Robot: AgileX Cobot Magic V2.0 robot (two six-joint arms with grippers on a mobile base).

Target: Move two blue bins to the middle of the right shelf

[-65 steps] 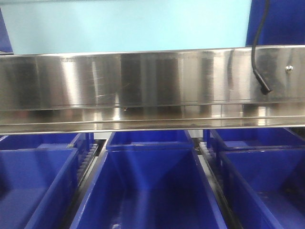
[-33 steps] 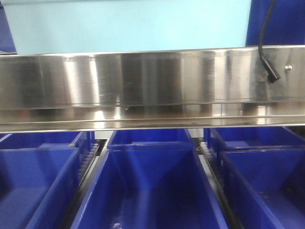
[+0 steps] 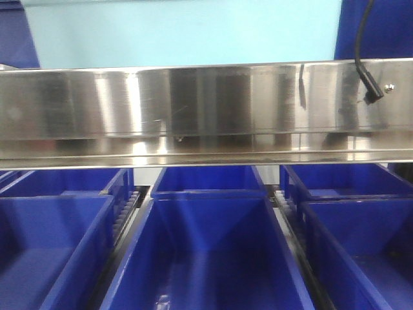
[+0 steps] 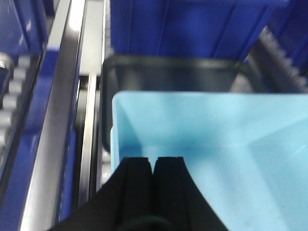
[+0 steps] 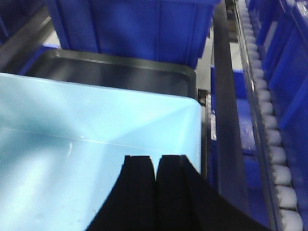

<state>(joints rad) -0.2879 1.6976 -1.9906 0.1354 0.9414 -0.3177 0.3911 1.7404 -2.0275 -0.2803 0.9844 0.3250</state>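
Front view: the pale bin point(image 3: 187, 32) rides high, just behind the shelf rail point(image 3: 206, 113), with dark bins point(image 3: 206, 245) below. Left wrist: the left gripper point(image 4: 153, 166), jaws narrow, pinches the pale bin's near-left rim above a black tray point(image 4: 173, 74). Right wrist: the right gripper point(image 5: 156, 166) likewise pinches its near-right rim.

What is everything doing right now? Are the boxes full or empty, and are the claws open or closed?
pale blue bin: empty, up behind the steel rail.
dark blue bins: look empty, below the rail.
black tray: looks empty, just beyond the pale bin.
black cable: dangling, loose end over the rail.
left gripper: closed, at the pale bin's near edge.
right gripper: closed, at the pale bin's near edge.
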